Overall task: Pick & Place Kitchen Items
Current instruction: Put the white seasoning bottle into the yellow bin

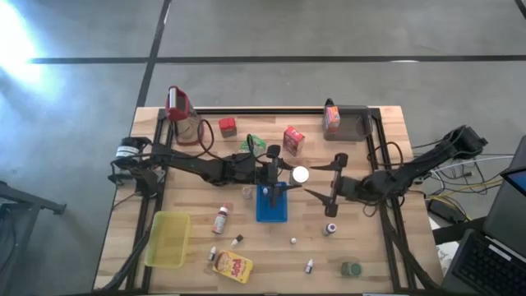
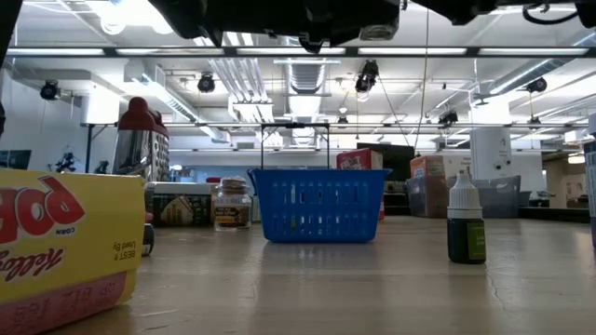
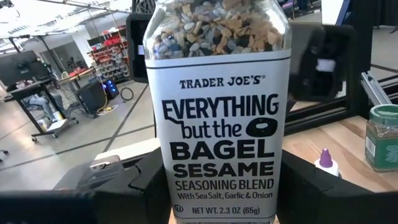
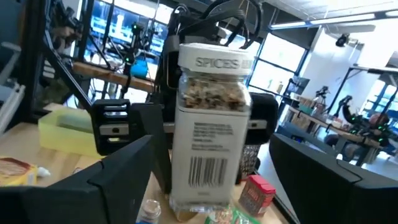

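A clear seasoning jar (image 1: 300, 174) with a white lid and a white "Everything but the Bagel" label (image 3: 221, 143) is lifted above the table, just off the right far corner of the blue perforated basket (image 1: 271, 205). My left gripper (image 1: 283, 171) reaches in from the table's left and is shut on the jar. My right gripper (image 1: 319, 179) comes from the right and is open. Its two fingers stand on either side of the jar (image 4: 208, 130), apart from it. In the low view both grippers are partly in sight along the top edge. My left gripper pinches the seasoning jar's lower body (image 3: 186, 193) between its two fingers (image 3: 146, 183), one on each side. The fingers come level from the table's left. The jar stands upright in the hold, lid up, lifted clear of the table and the basket.
Groceries lie around: red cartons (image 1: 293, 140) (image 1: 228, 126), an orange carton (image 1: 332, 117) by a grey tray (image 1: 357, 125), a red-topped jug (image 1: 179, 111), a yellow tray (image 1: 168, 238), a yellow box (image 1: 233, 265), small bottles (image 1: 220, 220) (image 1: 330, 228) and a green tin (image 1: 352, 268).
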Tool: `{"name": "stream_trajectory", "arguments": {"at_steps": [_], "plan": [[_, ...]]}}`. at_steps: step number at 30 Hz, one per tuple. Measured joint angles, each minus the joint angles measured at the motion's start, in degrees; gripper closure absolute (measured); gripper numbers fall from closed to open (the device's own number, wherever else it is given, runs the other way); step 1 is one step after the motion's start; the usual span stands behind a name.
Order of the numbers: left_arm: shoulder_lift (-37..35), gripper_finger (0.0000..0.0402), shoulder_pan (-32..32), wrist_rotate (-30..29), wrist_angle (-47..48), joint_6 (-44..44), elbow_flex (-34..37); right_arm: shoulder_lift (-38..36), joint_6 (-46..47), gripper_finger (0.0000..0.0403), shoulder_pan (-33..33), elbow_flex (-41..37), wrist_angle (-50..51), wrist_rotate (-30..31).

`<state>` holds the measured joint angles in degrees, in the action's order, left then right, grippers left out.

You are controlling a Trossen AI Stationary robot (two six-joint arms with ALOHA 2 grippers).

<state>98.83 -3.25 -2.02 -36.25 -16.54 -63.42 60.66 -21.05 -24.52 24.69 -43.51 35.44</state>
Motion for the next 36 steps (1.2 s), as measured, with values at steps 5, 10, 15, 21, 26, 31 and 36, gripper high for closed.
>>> {"name": "stream_trajectory", "arguments": {"at_steps": [5, 10, 15, 21, 26, 31, 36], "plan": [[0.0, 0.0189, 0.0, 0.02, -0.05, 0.02, 0.0, 4.27, -0.14, 0.0069, 1.38, 3.05, 0.0, 0.04], [0.0, 0.0188, 0.0, 0.04, -0.18, -0.46, -0.03, 7.19, 0.01, 0.0079, 3.04, 4.81, 0.02, 0.05], [0.04, 0.0188, 0.0, 0.04, -0.28, -1.86, -0.48, 9.33, -0.33, 0.0106, 4.05, 6.79, -0.04, -1.79], [0.04, 0.0188, 0.01, 0.09, -0.21, -1.88, -0.41, 10.08, -1.26, 0.0153, 4.34, 6.92, -0.06, -2.06], [0.04, 0.0188, 0.0, 0.69, -0.09, -2.45, -0.3, 9.95, -1.16, 0.0199, 4.32, 6.82, 0.02, -2.95], [0.04, 0.0188, -0.02, 0.68, 0.04, -2.4, -0.44, 9.95, -1.22, 0.0201, 4.31, 6.82, 0.05, -3.16], [0.04, 0.0188, 0.0, 0.5, 0.14, -2.02, -0.31, 9.95, -1.23, 0.0199, 4.31, 6.82, 0.19, -3.15]]}}
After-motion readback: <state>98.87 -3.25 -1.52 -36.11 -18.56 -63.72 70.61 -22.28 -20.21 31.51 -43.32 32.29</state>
